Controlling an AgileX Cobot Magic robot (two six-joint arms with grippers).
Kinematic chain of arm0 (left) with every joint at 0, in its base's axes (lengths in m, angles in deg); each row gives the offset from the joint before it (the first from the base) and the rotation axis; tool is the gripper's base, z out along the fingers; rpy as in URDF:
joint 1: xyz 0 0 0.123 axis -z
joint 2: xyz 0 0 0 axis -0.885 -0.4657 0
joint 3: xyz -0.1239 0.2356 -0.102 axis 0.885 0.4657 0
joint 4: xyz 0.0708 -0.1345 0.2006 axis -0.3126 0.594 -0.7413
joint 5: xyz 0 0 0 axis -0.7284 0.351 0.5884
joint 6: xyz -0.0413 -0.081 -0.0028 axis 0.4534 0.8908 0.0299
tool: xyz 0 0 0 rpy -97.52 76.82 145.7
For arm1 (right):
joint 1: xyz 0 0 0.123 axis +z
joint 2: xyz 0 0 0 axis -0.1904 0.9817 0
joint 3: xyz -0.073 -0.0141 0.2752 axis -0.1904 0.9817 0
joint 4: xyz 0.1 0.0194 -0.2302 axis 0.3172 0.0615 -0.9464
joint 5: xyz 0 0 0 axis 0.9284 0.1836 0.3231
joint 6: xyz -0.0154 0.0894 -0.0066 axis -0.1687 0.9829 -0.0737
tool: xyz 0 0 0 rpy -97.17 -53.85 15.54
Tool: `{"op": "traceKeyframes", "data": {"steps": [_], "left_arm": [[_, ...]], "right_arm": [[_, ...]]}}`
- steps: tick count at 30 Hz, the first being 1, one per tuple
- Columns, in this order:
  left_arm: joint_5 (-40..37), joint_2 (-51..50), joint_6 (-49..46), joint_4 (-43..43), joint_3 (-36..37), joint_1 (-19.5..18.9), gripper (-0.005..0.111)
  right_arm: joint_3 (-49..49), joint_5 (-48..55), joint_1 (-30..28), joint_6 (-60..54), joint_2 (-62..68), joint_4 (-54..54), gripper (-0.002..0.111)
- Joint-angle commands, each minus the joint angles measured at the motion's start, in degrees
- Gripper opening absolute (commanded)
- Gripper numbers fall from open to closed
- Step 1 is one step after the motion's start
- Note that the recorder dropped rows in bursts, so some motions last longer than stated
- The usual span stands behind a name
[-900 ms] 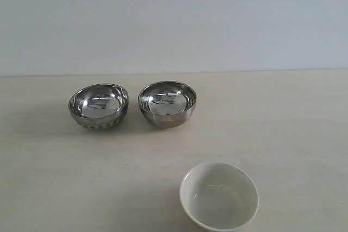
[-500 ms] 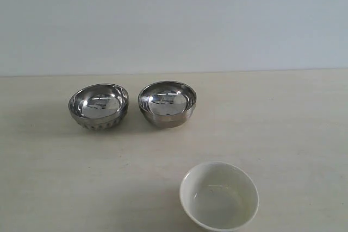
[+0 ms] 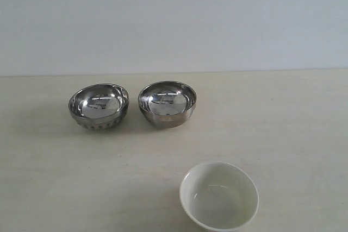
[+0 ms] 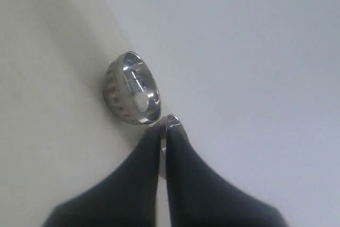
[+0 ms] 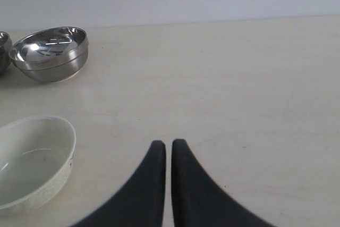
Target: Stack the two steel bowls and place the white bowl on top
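Two steel bowls stand side by side on the table, rims up: a ribbed left one point(image 3: 98, 106) and a smooth right one point(image 3: 167, 103). The white bowl point(image 3: 219, 195) sits apart from them at the near edge of the exterior view, empty. Neither gripper shows in the exterior view. In the left wrist view my left gripper point(image 4: 163, 126) is shut and empty, its tips pointing just past the ribbed steel bowl point(image 4: 132, 87). My right gripper point(image 5: 165, 144) is shut and empty above bare table, with the white bowl point(image 5: 32, 160) beside it and the smooth steel bowl point(image 5: 50, 52) farther off.
The pale beige table point(image 3: 283, 134) runs back to a plain light wall point(image 3: 174, 20). A sliver of the second steel bowl point(image 5: 2, 51) shows at the edge of the right wrist view. Nothing else stands on the table.
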Motion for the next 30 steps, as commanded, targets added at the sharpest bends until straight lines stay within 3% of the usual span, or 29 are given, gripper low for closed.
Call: {"op": "traceKeyframes", "data": {"steps": [1,4,6,8,9,12,19,23,30], "left_arm": [[1.61,0.15,-0.38,1.44,0.19,0.28,0.004],[8.12,0.15,-0.70,1.44,0.19,0.28,0.004],[8.16,0.15,-0.70,1.44,0.19,0.39,0.004],[8.28,0.15,-6.85,1.44,0.19,0.39,0.004],[7.89,0.15,-13.06,1.44,-1.30,0.39,0.004],[3.96,-4.42,-19.94,1.44,-8.09,0.39,0.004],[-12.95,-30.79,-40.14,1.44,-27.08,0.39,0.004],[-23.60,-46.24,-44.77,0.44,-39.30,0.39,0.004],[-27.38,-67.92,-52.67,7.42,-54.87,0.97,0.004]], "right_arm": [[0.23,-0.26,-0.05,-0.03,-0.29,-0.44,0.000],[0.23,-0.26,-0.05,-0.03,-0.29,-0.44,0.000],[0.23,-0.26,-0.05,-0.03,-0.29,-0.44,0.000],[0.23,-0.26,-0.05,-0.03,-0.29,-0.44,0.000],[0.23,-0.26,-0.05,-0.03,-0.29,-0.44,0.000],[0.23,-0.26,-0.05,-0.03,-0.29,-0.44,0.000],[0.23,-0.26,-0.05,-0.03,-0.29,-0.44,0.000],[0.23,-0.26,-0.05,-0.03,-0.29,-0.44,0.000],[0.23,-0.26,-0.05,-0.03,-0.29,-0.44,0.000]]}}
